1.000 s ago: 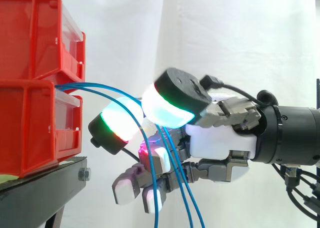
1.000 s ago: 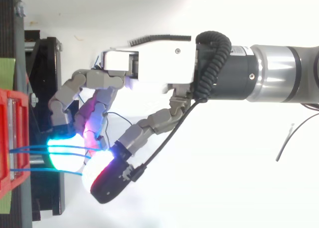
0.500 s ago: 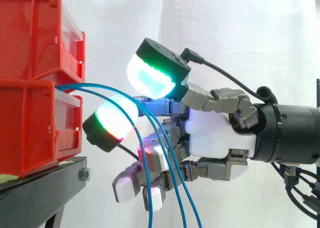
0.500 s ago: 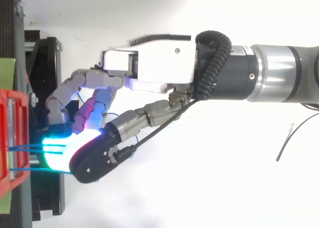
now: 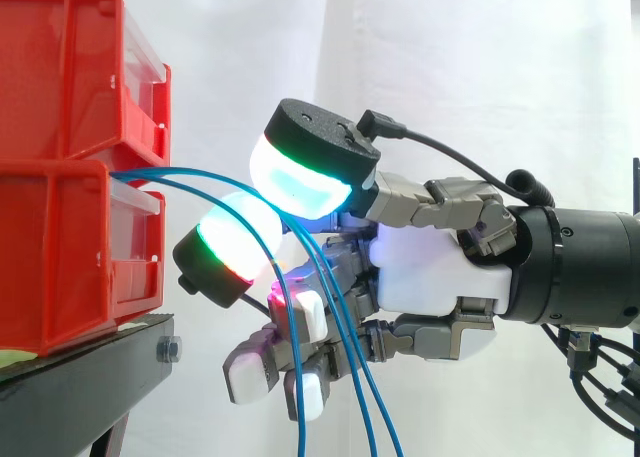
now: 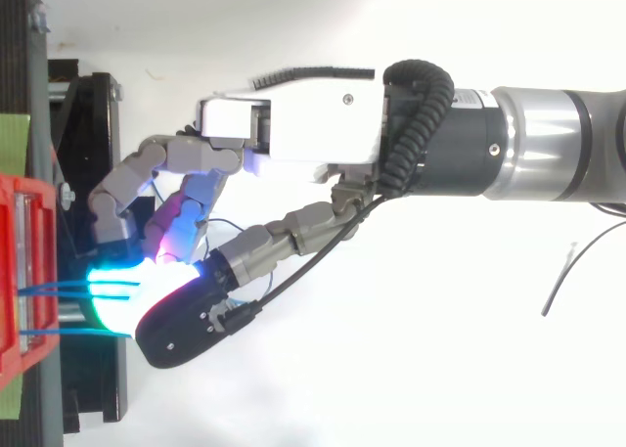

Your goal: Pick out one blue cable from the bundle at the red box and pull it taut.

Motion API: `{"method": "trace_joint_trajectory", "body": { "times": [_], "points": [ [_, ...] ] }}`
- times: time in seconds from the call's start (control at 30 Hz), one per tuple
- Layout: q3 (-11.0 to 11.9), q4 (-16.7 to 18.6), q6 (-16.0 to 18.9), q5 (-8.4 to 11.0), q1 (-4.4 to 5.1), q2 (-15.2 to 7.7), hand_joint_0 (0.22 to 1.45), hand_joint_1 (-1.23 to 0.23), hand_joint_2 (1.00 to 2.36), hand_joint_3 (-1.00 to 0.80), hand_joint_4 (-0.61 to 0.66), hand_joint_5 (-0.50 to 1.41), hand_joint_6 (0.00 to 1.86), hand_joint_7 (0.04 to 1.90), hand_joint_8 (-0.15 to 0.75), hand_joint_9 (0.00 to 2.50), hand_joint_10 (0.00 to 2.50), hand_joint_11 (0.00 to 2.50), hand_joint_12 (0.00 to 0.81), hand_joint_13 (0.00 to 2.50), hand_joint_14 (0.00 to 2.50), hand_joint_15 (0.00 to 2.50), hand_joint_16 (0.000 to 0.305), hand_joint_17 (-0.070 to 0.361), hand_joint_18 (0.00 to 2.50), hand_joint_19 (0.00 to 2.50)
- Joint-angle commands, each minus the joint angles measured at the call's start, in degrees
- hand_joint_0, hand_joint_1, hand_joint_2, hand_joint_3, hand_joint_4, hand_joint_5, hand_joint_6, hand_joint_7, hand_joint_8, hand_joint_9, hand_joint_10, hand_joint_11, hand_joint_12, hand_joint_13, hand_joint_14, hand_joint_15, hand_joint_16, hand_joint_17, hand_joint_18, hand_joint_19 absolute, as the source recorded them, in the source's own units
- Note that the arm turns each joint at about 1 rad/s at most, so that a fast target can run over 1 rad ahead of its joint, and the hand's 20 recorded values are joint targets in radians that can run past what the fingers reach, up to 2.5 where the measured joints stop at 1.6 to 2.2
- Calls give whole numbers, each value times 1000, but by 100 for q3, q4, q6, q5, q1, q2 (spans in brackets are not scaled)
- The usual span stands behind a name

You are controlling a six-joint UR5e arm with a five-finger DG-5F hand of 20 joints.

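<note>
Three blue cables point(image 5: 200, 172) come out of the lower red box point(image 5: 70, 252) and arch down to the right, slack, past the hand point(image 5: 440, 277). The hand sits just right of the boxes, fingers toward them. Its thumb pad point(image 5: 300, 182) presses down against a glowing finger pad point(image 5: 235, 245), and the top blue cable runs between the two. The other cables drop in front of the curled lower fingers point(image 5: 255, 372). From above, the thumb point(image 6: 191, 315) covers the pinch, and the cables point(image 6: 49, 292) stretch from the box point(image 6: 15, 271) to the pads.
A second red box point(image 5: 70, 67) is stacked on the lower one. Both rest on a black stand point(image 5: 90, 377) with a bolt at its edge. A white curtain hangs behind. A thin loose black wire point(image 6: 577, 266) lies at the right in the top view.
The thumb swung up and over the cables, then came down onto the finger pad. The finger pad stayed about where it was. The cables still hang slack.
</note>
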Motion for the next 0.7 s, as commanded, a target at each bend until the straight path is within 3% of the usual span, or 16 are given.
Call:
{"method": "trace_joint_trajectory", "body": {
  "times": [0.0,0.27,0.43,0.67],
  "points": [
    [5,4,-4,0,0,0,590,-717,1018,-265,14,-146,920,901,231,1079,27,778,298,827,21,472,41,93,832,672],
    [14,-5,-4,0,9,0,684,-815,1013,-348,-69,-159,938,978,225,1060,29,785,290,826,19,459,40,90,833,643],
    [14,-5,-4,0,0,0,741,-839,1000,-500,-159,-159,958,985,204,1080,28,791,278,839,18,451,38,86,845,616],
    [14,-5,-4,0,0,0,636,-829,1000,-500,-95,-142,964,908,206,1131,26,795,273,859,20,457,37,84,854,624]
  ]
}}
